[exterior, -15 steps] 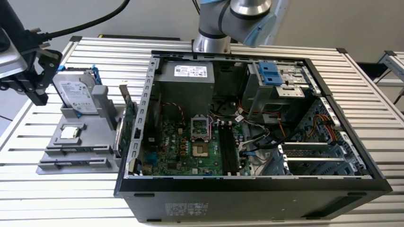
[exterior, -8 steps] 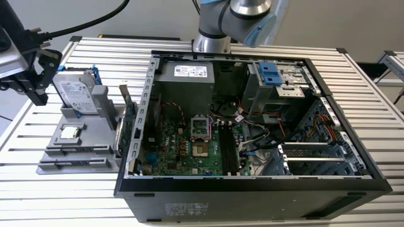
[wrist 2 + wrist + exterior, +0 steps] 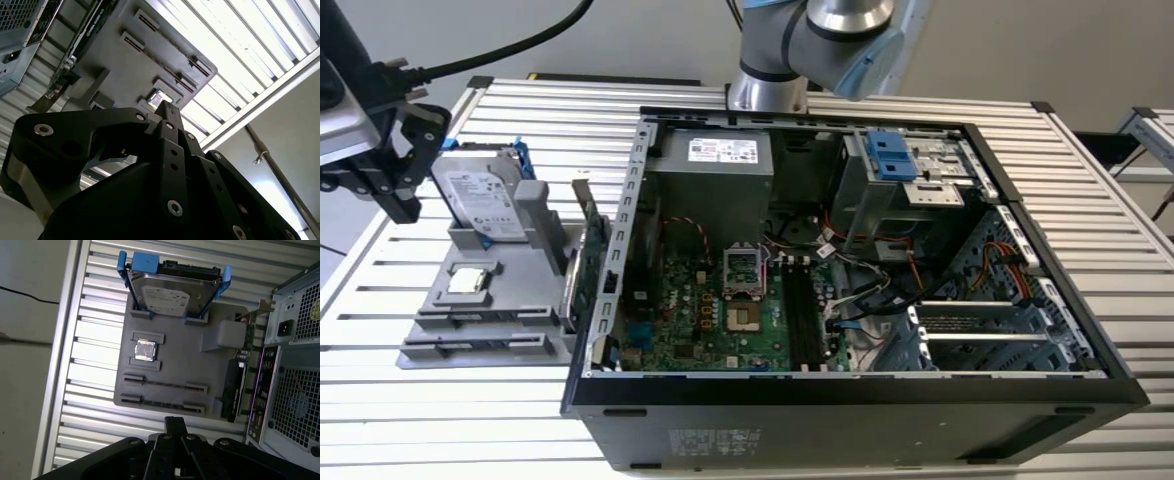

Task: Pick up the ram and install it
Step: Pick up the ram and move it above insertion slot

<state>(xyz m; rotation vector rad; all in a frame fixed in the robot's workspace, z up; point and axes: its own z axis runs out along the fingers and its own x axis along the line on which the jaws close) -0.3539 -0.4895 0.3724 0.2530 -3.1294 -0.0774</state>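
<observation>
The ram is in view. My gripper (image 3: pixel 403 200) hangs at the exterior view's left, above and just outside the grey holder tray (image 3: pixel 507 290). In both wrist views its black fingertips (image 3: pixel 175 421) meet in one narrow point with nothing between them, so the gripper (image 3: pixel 165 106) is shut. Two long narrow slots (image 3: pixel 165 386) in the tray (image 3: pixel 180 365), on the side nearest the fingertips, each hold a thin ram stick on edge. Inside the open computer case (image 3: pixel 854 385), black memory slots (image 3: pixel 798 315) run along the green motherboard (image 3: pixel 707 320).
On the tray stand a silver hard drive in a blue frame (image 3: pixel 483 200), a small square chip (image 3: pixel 470 280) and a green expansion card (image 3: pixel 594 250) on edge beside the case. The slatted metal table (image 3: pixel 400 400) ends close to the tray.
</observation>
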